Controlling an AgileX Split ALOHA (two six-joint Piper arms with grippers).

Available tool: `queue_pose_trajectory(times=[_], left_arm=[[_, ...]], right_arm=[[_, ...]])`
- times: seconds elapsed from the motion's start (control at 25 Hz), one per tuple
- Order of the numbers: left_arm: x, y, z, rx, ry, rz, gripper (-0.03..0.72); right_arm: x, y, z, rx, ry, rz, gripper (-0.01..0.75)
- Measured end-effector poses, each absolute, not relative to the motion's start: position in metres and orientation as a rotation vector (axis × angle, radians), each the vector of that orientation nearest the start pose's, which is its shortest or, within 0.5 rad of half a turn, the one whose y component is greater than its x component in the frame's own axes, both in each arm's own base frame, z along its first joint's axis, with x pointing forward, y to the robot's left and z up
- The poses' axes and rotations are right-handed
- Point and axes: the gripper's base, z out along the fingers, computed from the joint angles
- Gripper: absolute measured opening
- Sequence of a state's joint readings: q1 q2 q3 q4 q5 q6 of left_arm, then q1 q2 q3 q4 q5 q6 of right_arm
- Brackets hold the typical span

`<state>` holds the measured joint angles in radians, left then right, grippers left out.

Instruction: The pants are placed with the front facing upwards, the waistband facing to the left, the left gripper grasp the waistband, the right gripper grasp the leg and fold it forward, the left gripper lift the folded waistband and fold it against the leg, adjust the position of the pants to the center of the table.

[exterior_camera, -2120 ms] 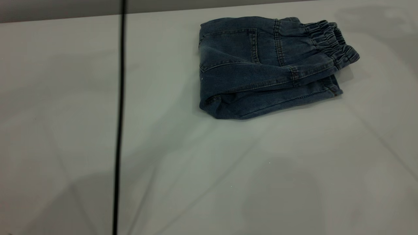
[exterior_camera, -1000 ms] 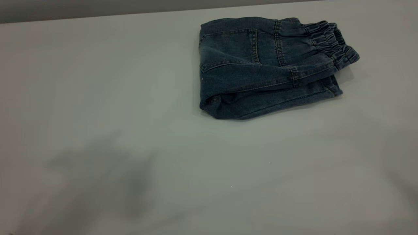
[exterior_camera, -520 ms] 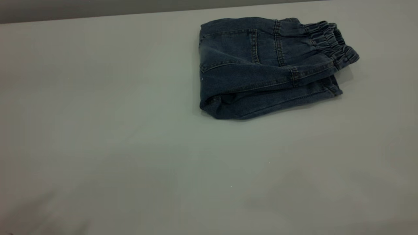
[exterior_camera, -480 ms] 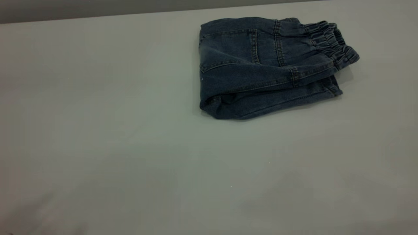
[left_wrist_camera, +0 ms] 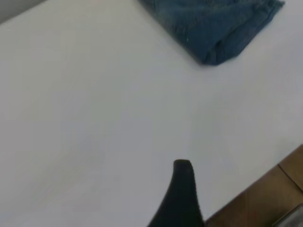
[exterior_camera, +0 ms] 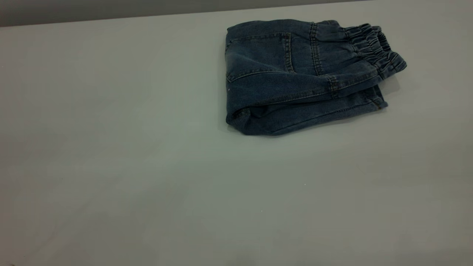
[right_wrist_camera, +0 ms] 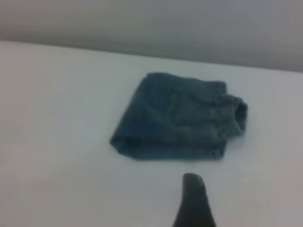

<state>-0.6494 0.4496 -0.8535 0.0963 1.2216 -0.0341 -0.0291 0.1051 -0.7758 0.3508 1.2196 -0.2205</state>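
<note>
The pants [exterior_camera: 295, 74] lie folded into a compact bundle at the far right of the table [exterior_camera: 147, 166], back patch pocket [exterior_camera: 258, 51] upward. The gathered waistband [exterior_camera: 375, 48] is at the bundle's right end, resting over the leg hems. Neither gripper shows in the exterior view. A black part of my left gripper [left_wrist_camera: 182, 194] hangs above bare table near its edge, well away from the pants [left_wrist_camera: 213, 23]. A black part of my right gripper [right_wrist_camera: 194, 201] is above bare table, a short way in front of the pants [right_wrist_camera: 180, 118] and touching nothing.
Bare tabletop stretches to the left of and in front of the pants. In the left wrist view the table's edge [left_wrist_camera: 246, 187] runs close by, with brown floor [left_wrist_camera: 270, 198] beyond it. A grey wall [exterior_camera: 111, 9] backs the table's far edge.
A thin black vertical line that crossed the left of the exterior view is gone, and the arms' shadows have shifted and grown fainter on the table. The pants have not moved.
</note>
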Motion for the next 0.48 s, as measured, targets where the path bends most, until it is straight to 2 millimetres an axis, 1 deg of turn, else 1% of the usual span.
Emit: queue_pose_trajectory(times=[0.12, 0.28, 0.4, 0.48], left_arm=[[0.028, -0.010, 0.336, 0.655, 2.213, -0.236, 0.580], [0.014, 0.001, 0.313, 0.644, 2.186, -0.247, 0.580], [0.006, 0.007, 0.299, 0.636, 2.162, -0.256, 0.580], [0.002, 0.010, 0.291, 0.629, 2.145, -0.262, 0.580]], right_arm=[[-0.027, 0.027, 0.327, -0.248, 1.951, 0.208, 0.440], [-0.020, 0.021, 0.302, -0.230, 1.996, 0.141, 0.440], [-0.014, 0.019, 0.290, -0.221, 2.013, 0.120, 0.440], [-0.011, 0.019, 0.286, -0.215, 2.010, 0.117, 0.440]])
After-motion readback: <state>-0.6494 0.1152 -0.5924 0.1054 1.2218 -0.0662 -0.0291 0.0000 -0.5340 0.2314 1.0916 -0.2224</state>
